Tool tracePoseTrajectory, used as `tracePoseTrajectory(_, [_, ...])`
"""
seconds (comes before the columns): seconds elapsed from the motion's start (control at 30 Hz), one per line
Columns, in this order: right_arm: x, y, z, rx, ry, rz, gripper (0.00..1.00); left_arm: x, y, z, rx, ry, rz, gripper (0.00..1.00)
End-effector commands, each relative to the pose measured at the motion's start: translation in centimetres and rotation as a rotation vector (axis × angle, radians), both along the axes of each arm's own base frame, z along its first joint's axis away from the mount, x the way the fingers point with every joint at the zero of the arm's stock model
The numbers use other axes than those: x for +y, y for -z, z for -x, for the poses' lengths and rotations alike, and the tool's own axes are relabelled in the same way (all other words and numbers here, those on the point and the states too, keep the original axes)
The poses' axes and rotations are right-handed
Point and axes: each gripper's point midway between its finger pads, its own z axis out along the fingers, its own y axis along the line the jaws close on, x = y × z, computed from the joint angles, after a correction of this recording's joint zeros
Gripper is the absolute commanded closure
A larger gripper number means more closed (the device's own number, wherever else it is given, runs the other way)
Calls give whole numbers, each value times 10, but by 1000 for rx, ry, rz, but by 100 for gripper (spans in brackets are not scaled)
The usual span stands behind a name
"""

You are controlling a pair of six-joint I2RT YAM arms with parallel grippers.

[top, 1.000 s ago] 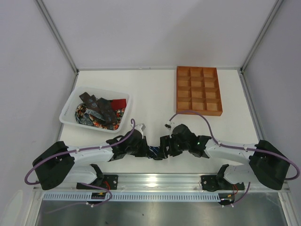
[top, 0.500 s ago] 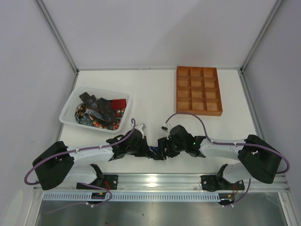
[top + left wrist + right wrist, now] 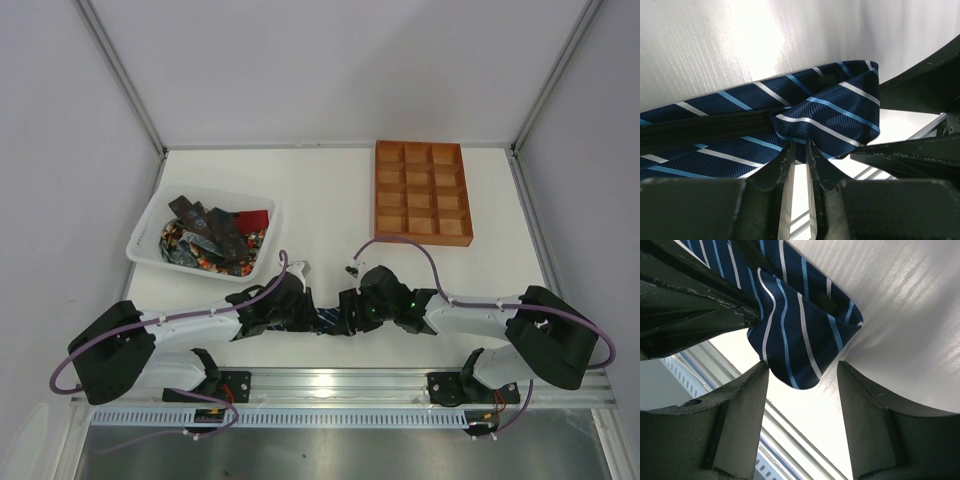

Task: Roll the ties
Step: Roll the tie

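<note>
The navy tie [image 3: 830, 112] with light-blue and white diagonal stripes lies near the near edge of the counter [image 3: 330, 210], about midway along it, between the two hands. In the top view only a small patch of it shows, since both hands crowd over it.

The left hand [image 3: 799, 147] is narrow, its two fingers nearly together. In its wrist view their tips pinch the lower edge of a fold in the tie. The fabric doubles back on itself here. One layer runs off to the left, and a short, rounded folded end points to the right.

The right hand [image 3: 802, 367] stands wide, one finger on each side of that folded end. Its wrist view shows the tie's rounded corner hanging between the fingers. The corner sits close against the left-hand finger [image 3: 742, 410] in that view, and a clear gap separates it from the other. This hand grips nothing. The dark fingers of the left hand cross the upper left of the same view, over the tie.

The other ties [image 3: 210, 240], dark brown, red and patterned, are heaped in a white basket [image 3: 143, 228] near the counter's left edge. An orange-brown compartment tray [image 3: 421, 239] sits toward the far right corner, well apart from the hands.
</note>
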Motion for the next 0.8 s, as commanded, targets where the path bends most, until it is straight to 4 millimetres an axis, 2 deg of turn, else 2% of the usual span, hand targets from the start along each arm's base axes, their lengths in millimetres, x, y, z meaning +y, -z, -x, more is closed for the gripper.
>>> tracePoseTrajectory(0.0, [7,-14,-14,-58,53,-36,39,-8,-21,-14,-67,0,29,79])
tracePoseTrajectory(0.33, [9,-15,-15,-93,82,-19,41,-7,-38,-29,-111,-12,28,67])
tracePoseTrajectory(0.6, [10,-21,-20,-102,95,-11,41,-4,-51,-52,-145,-32,33,65])
tracePoseTrajectory(0.67, [9,-22,-21,-103,105,-1,41,-6,-50,-57,-142,-21,39,65])
tracePoseTrajectory(0.7, [9,-22,-22,-103,109,1,40,-11,-56,-63,-156,-16,63,65])
tracePoseTrajectory(0.77, [9,-24,-24,-104,123,6,40,-16,-50,-65,-141,16,51,65])
